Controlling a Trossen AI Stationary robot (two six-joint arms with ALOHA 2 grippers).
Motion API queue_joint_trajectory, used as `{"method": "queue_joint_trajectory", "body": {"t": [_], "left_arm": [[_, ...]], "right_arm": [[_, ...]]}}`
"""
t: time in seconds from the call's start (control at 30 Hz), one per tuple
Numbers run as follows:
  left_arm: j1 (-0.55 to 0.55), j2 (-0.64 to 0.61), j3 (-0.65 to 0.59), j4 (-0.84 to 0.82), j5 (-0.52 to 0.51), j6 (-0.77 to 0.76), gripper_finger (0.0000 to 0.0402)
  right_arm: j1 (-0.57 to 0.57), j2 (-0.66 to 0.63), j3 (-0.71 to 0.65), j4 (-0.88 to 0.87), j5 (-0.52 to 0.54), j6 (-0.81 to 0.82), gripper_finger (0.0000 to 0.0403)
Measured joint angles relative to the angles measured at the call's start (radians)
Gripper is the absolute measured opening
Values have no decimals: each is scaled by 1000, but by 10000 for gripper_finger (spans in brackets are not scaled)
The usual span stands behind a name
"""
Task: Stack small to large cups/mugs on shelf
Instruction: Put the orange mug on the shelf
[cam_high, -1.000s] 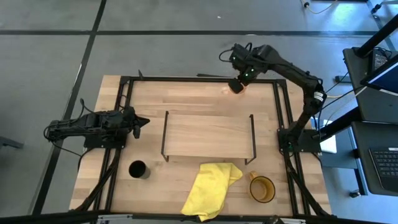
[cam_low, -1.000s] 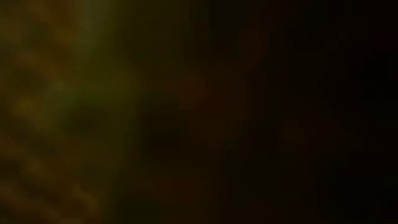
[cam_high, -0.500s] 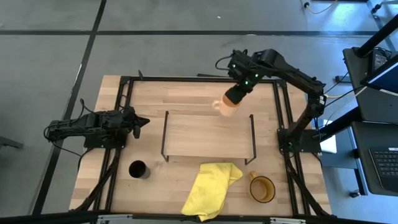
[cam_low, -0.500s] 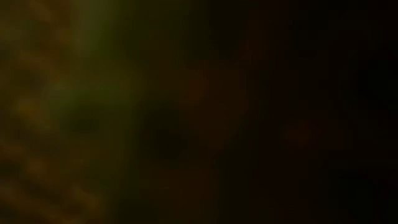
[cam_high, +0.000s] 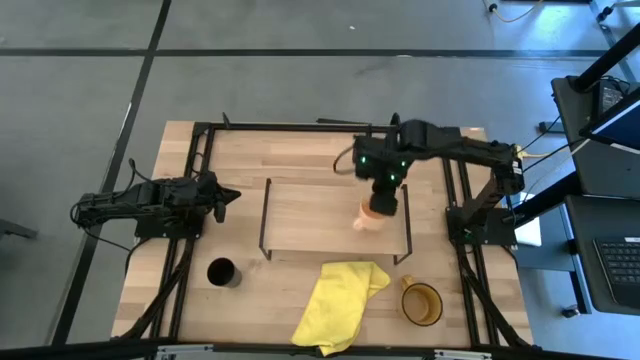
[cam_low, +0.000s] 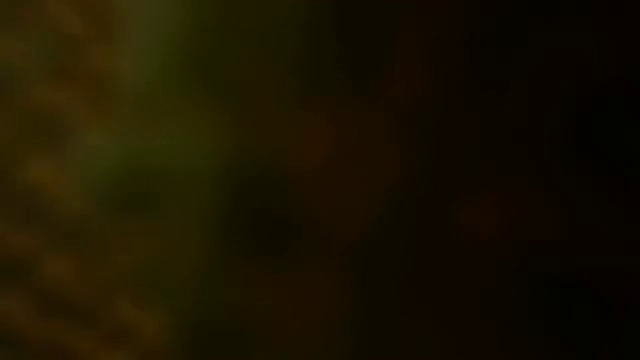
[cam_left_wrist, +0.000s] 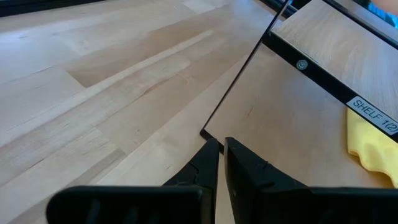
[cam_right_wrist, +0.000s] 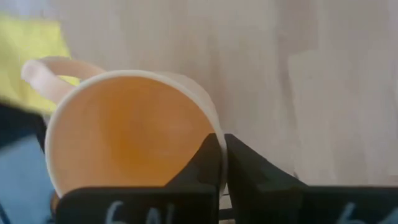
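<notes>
Only up close: right claw (cam_right_wrist: 221, 163) pinching peach-orange mug (cam_right_wrist: 124, 130) rim (low view dark).

The low view is showing only dark, blurred murk, with nothing in it recognisable. In the right wrist view, the right end effector (cam_right_wrist: 219, 163) is covering part of the peach mug (cam_right_wrist: 124, 130) rim, and the yellow cloth (cam_right_wrist: 31, 46) is being cut off at the upper left edge. In the left wrist view, that cloth is running off the right edge.
</notes>
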Motion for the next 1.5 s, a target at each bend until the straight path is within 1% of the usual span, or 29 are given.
{"method": "queue_joint_trajectory", "body": {"t": [0.1, 0.2, 0.33, 0.47, 0.57, 0.73, 0.9, 0.97, 1.13, 1.2, 1.5], "left_arm": [[0, 0, 0, 0, 0, 0, 21], [0, 0, 0, 0, 0, 0, 21], [0, 0, 0, 0, 0, 0, 21], [0, 0, 0, 0, 0, 0, 21], [0, 0, 0, 0, 0, 0, 21], [0, 0, 0, 0, 0, 0, 21], [0, 0, 0, 0, 0, 0, 21], [0, 0, 0, 0, 0, 0, 21], [0, 0, 0, 0, 0, 0, 21], [0, 0, 0, 0, 0, 0, 21], [0, 0, 0, 0, 0, 0, 21]], "right_arm": [[40, 0, -17, 0, 55, -84, 14], [58, -2, -24, 1, 71, -159, 18], [63, -3, -28, 1, 92, -255, 33], [62, -3, -28, 1, 95, -336, 39], [62, -3, -28, 1, 73, -380, 40], [62, -3, -30, 2, -5, -394, 41], [64, 0, -73, 1, -9, -396, 41], [68, 0, -85, 1, 17, -410, 41], [69, -3, -89, 33, 155, -447, 42], [63, -13, -89, 57, 163, -447, 42], [76, -46, -89, 45, 148, -439, 42]]}}
